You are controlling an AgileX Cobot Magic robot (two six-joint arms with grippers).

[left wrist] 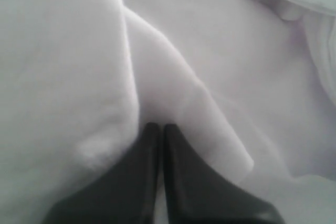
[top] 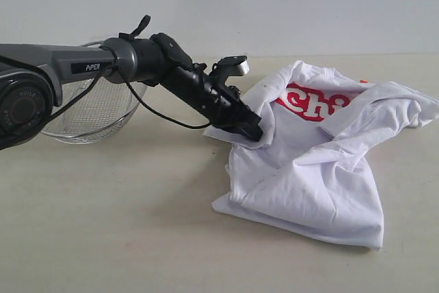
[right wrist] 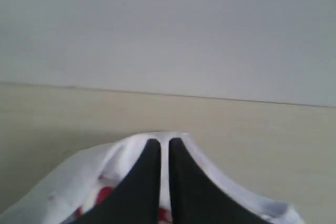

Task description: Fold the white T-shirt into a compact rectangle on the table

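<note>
The left arm (top: 103,63) comes in from 9 o'clock in the exterior view, level along its grey forearm. At the wrist it bends down toward 4 o'clock. The left hand (top: 255,130) meets the near-left border of the white T-shirt (top: 309,183). In the left wrist view its two black fingers (left wrist: 136,177) lie pressed together, and a raised ridge of cloth runs straight into their tips, so this hand is clamped on the shirt.

The right hand (right wrist: 164,141) falls outside the exterior view. In its own wrist view the fingers are together, with the white cloth lying well beyond their tips, and they hold nothing.

The shirt sits crumpled on the desk (top: 123,224), filling the 2 to 5 o'clock part of the exterior view. Its red lettering (top: 312,104) faces up at about 2 o'clock, half covered by a fold. The hem corner reaches 5 o'clock, and the shirt's right side runs to the picture's edge at 3 o'clock.

A wire basket (top: 89,118) stands at 9 o'clock behind the arm, well apart from the shirt. Bare desk spreads from 6 to 9 o'clock. A strip also lies between the shirt and the wall (top: 274,5) at 12 o'clock.
</note>
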